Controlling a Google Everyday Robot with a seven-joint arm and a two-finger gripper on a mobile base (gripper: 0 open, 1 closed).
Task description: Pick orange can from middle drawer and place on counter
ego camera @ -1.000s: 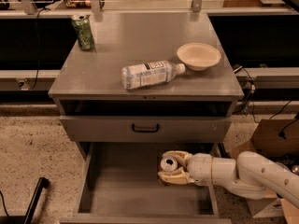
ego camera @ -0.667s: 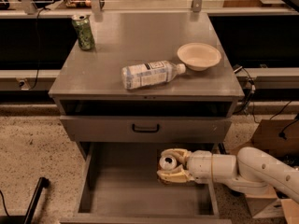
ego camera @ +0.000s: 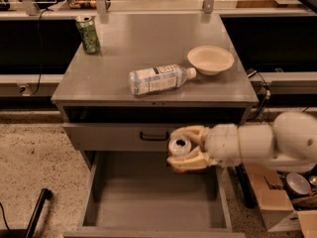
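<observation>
- The gripper, a pair of cream-coloured fingers on a thick white arm reaching in from the right, is clenched around the small orange can, one finger above it and one below.
- The can's silver top with its pull tab faces the camera; little of the can's side shows between the fingers.
- The can is held over the rear part of the open middle drawer, a wide shallow grey box with low side walls, and it does not touch the drawer floor.
- In the picture the can overlaps the lower edge of the closed grey drawer front, just right of its black handle.
- The flat grey counter lies above the gripper and the can, well apart from both.
- A green can stands upright near the counter's back left corner.
- A clear plastic bottle with a white label lies on its side near the front edge of the counter, its cap close to a shallow cream bowl.
- A brown cardboard box sits on the speckled floor to the right of the cabinet, below the arm.
</observation>
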